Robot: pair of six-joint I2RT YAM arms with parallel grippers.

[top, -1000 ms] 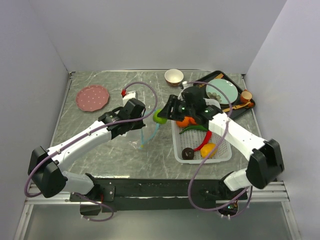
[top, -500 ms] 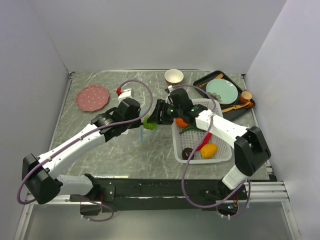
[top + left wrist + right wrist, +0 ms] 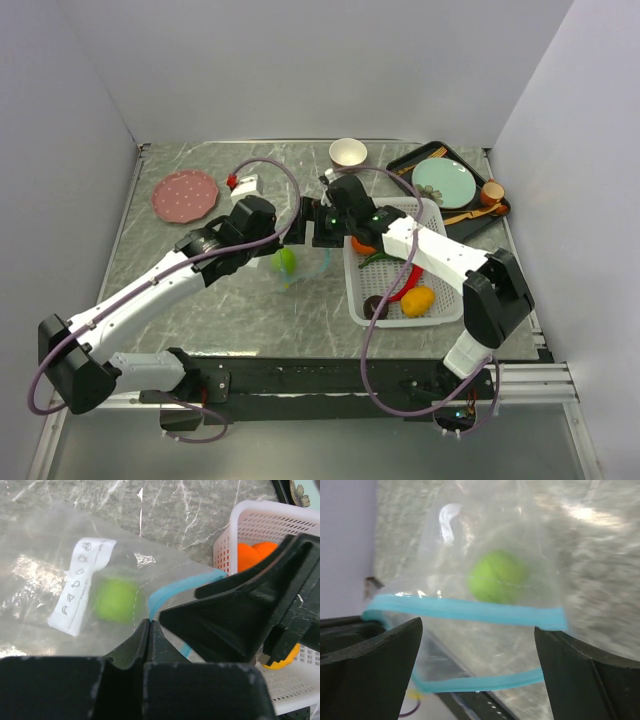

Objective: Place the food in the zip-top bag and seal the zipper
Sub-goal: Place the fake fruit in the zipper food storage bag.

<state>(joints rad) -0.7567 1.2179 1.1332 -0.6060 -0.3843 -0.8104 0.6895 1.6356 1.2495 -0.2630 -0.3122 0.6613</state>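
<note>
Closest to the arm bases, the white basket (image 3: 430, 318) sits on the marbled desk (image 3: 250, 310). In the basket's near end lie the dark brown donut-like piece (image 3: 376, 306) and the yellow-orange fruit (image 3: 418, 299). Further into the basket are the red chili (image 3: 405, 285) and the green chili (image 3: 385, 258), and the oranges (image 3: 362, 244) lie at its far left corner.

Just left of the basket is the zip-top bag (image 3: 303, 268), clear and crinkled, with a white label (image 3: 82, 582) on its side. The green round fruit (image 3: 498, 576) lies inside it. The zipper (image 3: 470, 611) is unsealed, its two teal strips standing apart at the open mouth.

The left end effector (image 3: 149, 624) is left of the basket. Its fingers are pressed together and pinch the bag's film at the mouth, right by the teal strip. The right end effector (image 3: 476, 630) is over the bag's mouth beside the basket's far left corner. Its fingers are spread wide and hold nothing.

Beyond the basket to the right is a black tray (image 3: 405, 163) carrying a teal plate (image 3: 445, 182), with a small orange cup (image 3: 491, 192) at its right end. Beyond the basket's far left corner stands a tan bowl (image 3: 347, 152). Well to the left of the basket, a pink plate (image 3: 185, 194) lies on the desk.
</note>
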